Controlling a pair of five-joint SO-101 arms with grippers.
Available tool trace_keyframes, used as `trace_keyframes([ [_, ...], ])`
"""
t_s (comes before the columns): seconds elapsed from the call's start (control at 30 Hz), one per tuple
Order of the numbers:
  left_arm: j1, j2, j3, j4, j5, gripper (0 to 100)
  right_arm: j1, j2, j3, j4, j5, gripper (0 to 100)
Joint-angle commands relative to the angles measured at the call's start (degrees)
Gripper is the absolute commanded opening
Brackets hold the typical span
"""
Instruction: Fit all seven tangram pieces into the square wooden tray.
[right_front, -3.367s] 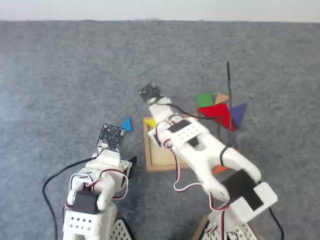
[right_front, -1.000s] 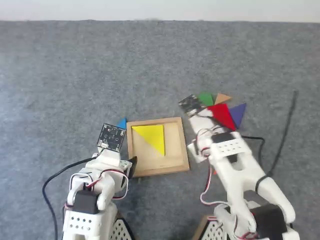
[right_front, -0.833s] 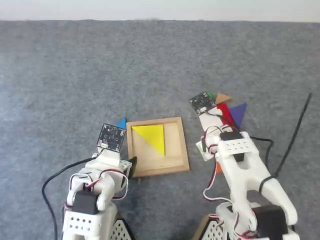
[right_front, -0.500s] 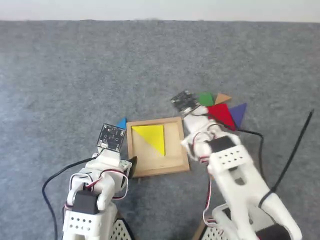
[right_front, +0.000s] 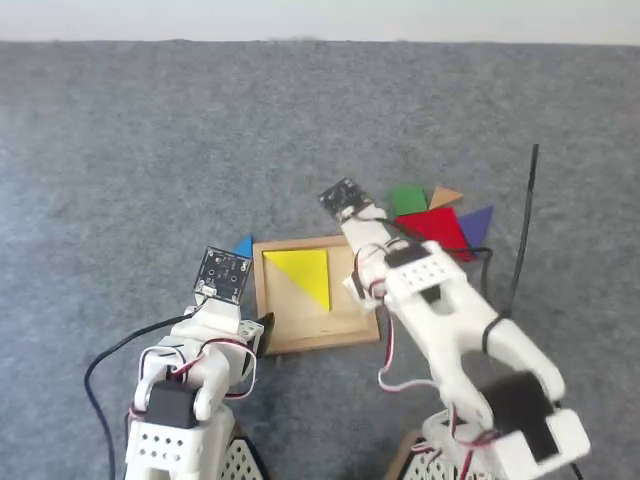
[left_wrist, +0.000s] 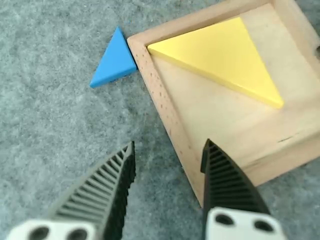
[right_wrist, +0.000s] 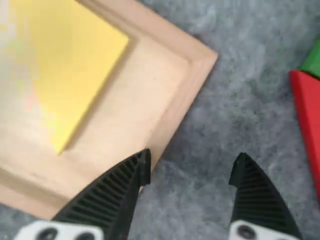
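Over the tray's right edge: your right gripper (right_wrist: 194, 156) hung empty with its jaws apart, one fingertip above the tray (right_wrist: 185, 95) rim and the other above the carpet.
Inside the tray: the yellow triangle (right_front: 303, 272) lay flat, one tip in the far left corner; the right and near parts were bare wood.
Right of the tray: the red triangle (right_front: 437, 228), green piece (right_front: 408, 197), tan piece (right_front: 445, 196) and purple piece (right_front: 477, 224) lay crowded together.
Outside the tray's far left corner: the blue triangle (left_wrist: 114, 61) lay against the rim.
At the tray's near left edge: your left gripper (left_wrist: 169, 145) sat empty, jaws apart, astride the rim.
Step in hand: fetching the red triangle, I judged. You needed to pinch it across two edges, lift it straight so its neighbours were not dragged, and clear the rim before lowering it beside the yellow one.
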Motion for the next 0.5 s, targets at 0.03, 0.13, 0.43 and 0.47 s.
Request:
trace_keyframes([
  [0.03, 0.4, -0.4, -0.4, -0.3, -0.1, 21, 5.0, 4.0, -5.5, 2.9, -3.0, 27.4],
  [0.13, 0.3, -0.4, -0.4, -0.3, -0.1, 21, 7.2, 4.0, -5.5, 4.3, -3.7, 27.4],
  [0.43, 0.3, -0.4, -0.4, -0.3, -0.1, 21, 8.3, 0.0, -5.5, 5.1, -3.8, 27.4],
  [0.47, 0.3, -0.4, -0.4, -0.3, -0.1, 21, 6.9, -2.0, -5.5, 5.1, -3.8, 27.4],
])
